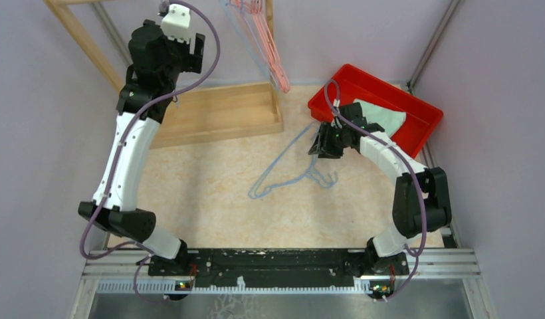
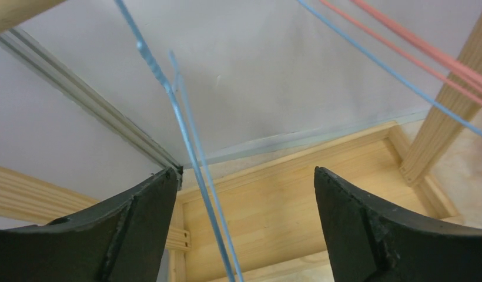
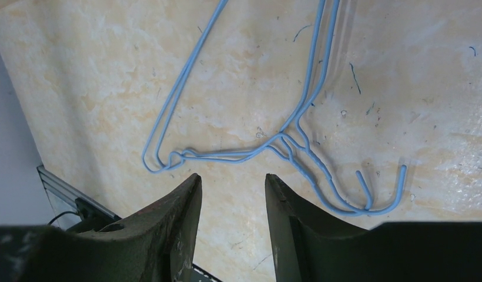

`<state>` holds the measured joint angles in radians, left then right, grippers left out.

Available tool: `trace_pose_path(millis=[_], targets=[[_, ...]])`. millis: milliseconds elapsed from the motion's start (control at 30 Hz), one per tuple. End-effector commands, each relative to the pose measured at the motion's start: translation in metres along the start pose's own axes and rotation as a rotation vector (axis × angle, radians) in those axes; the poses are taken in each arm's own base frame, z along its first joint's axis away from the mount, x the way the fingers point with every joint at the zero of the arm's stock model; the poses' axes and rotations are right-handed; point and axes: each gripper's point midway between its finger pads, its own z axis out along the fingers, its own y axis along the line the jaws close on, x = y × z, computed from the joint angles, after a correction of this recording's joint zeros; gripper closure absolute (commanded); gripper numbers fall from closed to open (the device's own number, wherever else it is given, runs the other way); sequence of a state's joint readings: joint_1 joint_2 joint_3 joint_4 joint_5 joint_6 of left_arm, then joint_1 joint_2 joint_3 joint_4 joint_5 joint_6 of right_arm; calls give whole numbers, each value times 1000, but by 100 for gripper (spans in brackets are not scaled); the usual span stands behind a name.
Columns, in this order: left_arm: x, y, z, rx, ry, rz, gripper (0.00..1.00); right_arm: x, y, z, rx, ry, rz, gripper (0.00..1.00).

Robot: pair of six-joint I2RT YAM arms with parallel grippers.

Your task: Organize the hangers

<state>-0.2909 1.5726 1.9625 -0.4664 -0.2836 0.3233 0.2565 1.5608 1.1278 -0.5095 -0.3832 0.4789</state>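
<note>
Lilac walls close round a pale marbled tabletop (image 1: 210, 206); at its far left stands a wooden rack (image 1: 223, 113), with pink and blue hangers (image 1: 266, 46) hung from its rail; two light blue hangers (image 1: 286, 174) lie flat mid-tabletop, one on the other, hooks toward the near side; a red bin (image 1: 423, 109) sits far right. The step in hand looks like fetching the loose pair for the rack; the right claw (image 3: 230, 179) hovers just above them, its fingers only narrowly parted and holding nothing; the left claw (image 2: 245, 170) is raised by the rack, spread wide, with thin blue wire (image 2: 194, 170) passing between its fingers, touching neither that I can see. Next, I judge, the right claw must drop onto the wire near the hook junction and pinch it; flat thin wire leaves little to grip, and the pair may lift together. Only the overhead view shows rack, bin and both arms at once; only the right wrist view shows that two hangers are stacked; only the left wrist view shows the wire inside that claw.
</note>
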Motion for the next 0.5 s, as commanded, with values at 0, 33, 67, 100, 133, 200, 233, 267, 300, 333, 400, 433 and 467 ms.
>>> trace_pose_path(millis=[0,33,67,100,133,200,233,267,300,333,400,433,467], targets=[[-22,-7,-36,100,-51,-87,5,-14,7,-5,-25,-49,-30,55],[-25,-10,-44,129,-54,-116,1,-13,6,-6,-20,-52,-33,55],[-27,-13,-52,156,-58,-139,0,-12,4,-6,-11,-51,-34,54],[-31,-16,-62,186,-69,-161,0,-12,2,-6,-3,-51,-36,54],[-36,-19,-72,219,-84,-186,0,-11,-1,-6,8,-50,-38,53],[-44,-24,-90,278,-103,-228,0,-8,-6,-5,29,-43,-42,52],[-45,-27,-97,301,-101,-250,0,-8,-9,-5,42,-43,-42,52],[-44,-32,-103,329,-95,-271,0,-8,-12,-4,60,-45,-42,52],[-42,-37,-109,358,-81,-292,0,-10,-16,-4,83,-47,-43,52],[-33,-45,-112,391,-55,-310,0,-11,-19,-3,103,-49,-44,52],[-14,-61,-120,459,-11,-328,1,-14,-26,-1,139,-50,-44,52],[-4,-65,-127,478,5,-339,3,-15,-29,2,153,-44,-44,53],[6,-70,-131,495,22,-349,5,-15,-32,5,168,-38,-43,53]])
